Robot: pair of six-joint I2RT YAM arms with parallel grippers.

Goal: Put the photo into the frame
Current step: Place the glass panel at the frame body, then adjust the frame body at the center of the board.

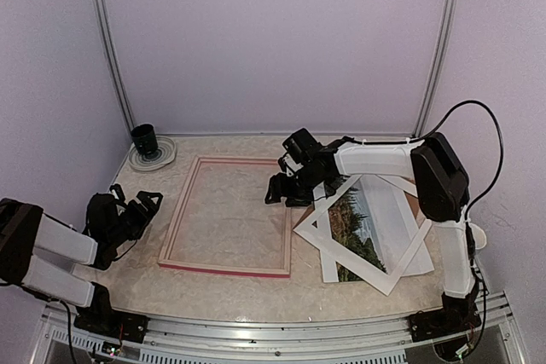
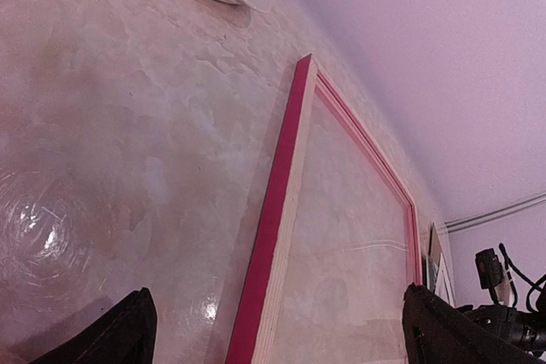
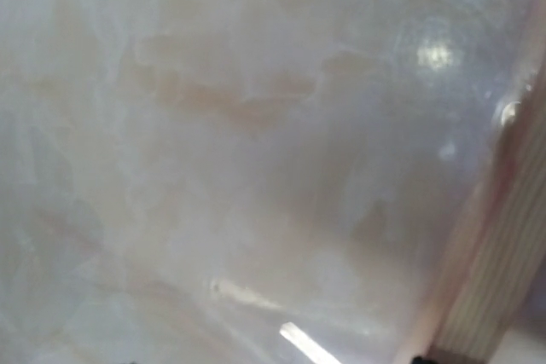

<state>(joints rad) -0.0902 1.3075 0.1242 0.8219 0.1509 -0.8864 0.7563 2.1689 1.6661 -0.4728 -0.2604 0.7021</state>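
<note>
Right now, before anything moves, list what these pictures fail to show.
The photo, top view: only a strip shows, because the white mat border lies across the rest.
The right claw, top view: too dark and small to tell whether it is open or shut. Its own wrist view is blurred and shows almost nothing of the fingers.
The frame, left wrist view: its near end is cut off by the bottom edge.
</note>
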